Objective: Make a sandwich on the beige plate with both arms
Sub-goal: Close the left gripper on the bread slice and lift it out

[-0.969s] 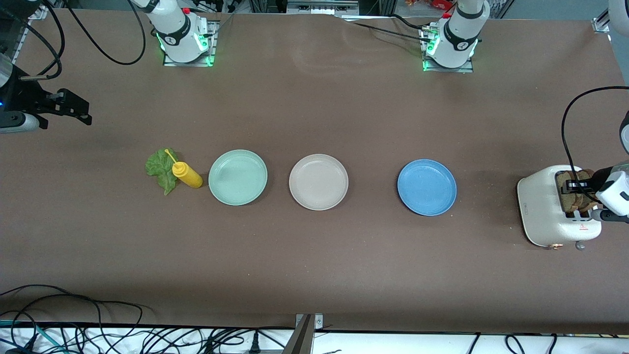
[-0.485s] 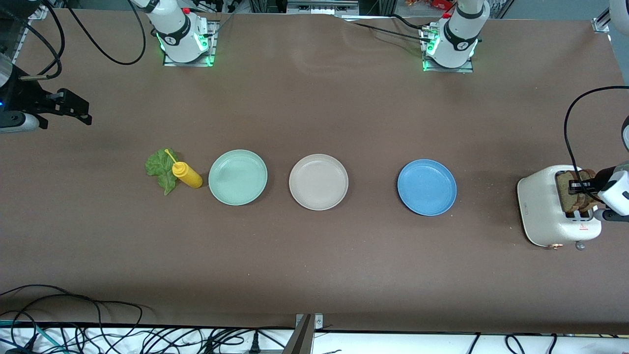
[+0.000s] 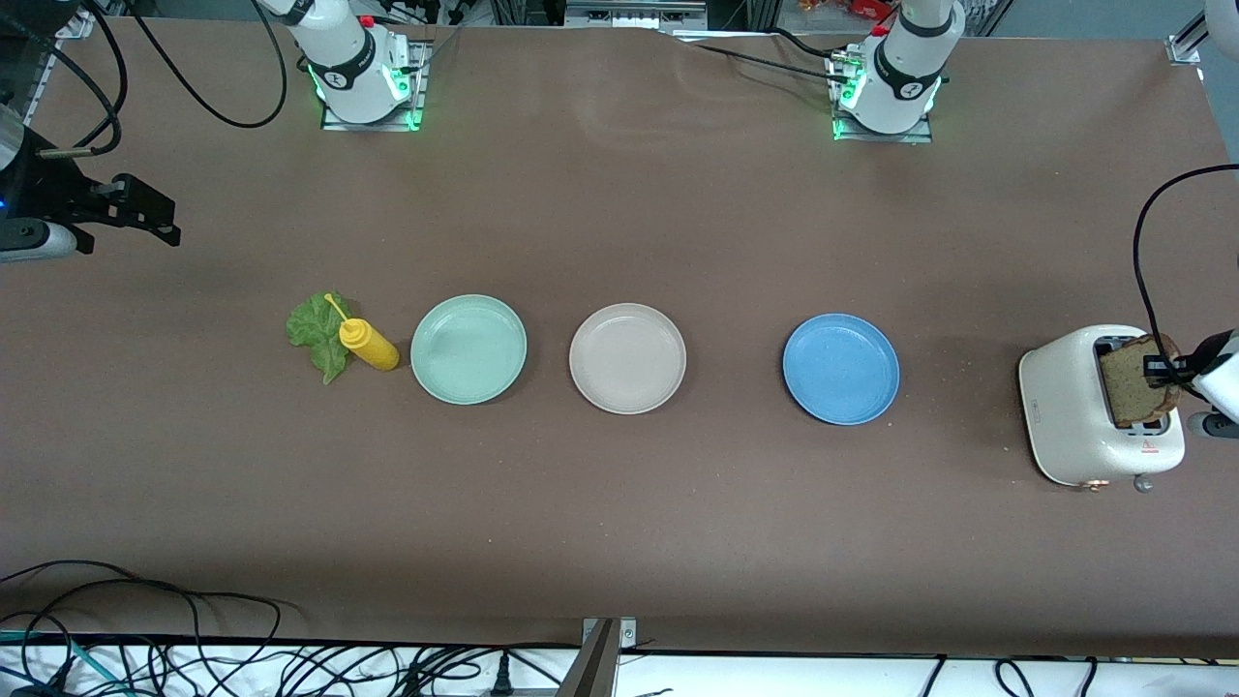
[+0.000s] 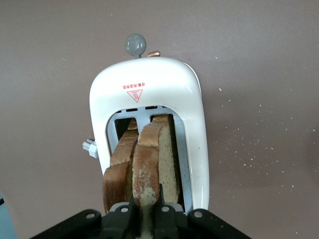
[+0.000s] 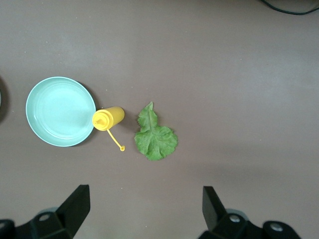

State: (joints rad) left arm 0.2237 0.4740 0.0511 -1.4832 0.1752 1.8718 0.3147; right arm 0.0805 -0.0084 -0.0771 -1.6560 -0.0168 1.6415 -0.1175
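A square slice of brown speckled bread [image 3: 1134, 380] is gripped tight by the left end effector [image 3: 1167, 370] above the white toaster [image 3: 1065, 407]. A second slice [image 4: 118, 169] is seen in the slot. The right end effector [image 5: 144, 211] is held wide open over the green lettuce leaf [image 5: 155, 136]. The round beige plate [image 3: 627, 358] is set mid-bench.

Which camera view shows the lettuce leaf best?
The right wrist view: the lettuce leaf lies whole and apart from the yellow bottle. In the front view the bottle partly covers it. The left wrist view misses it.
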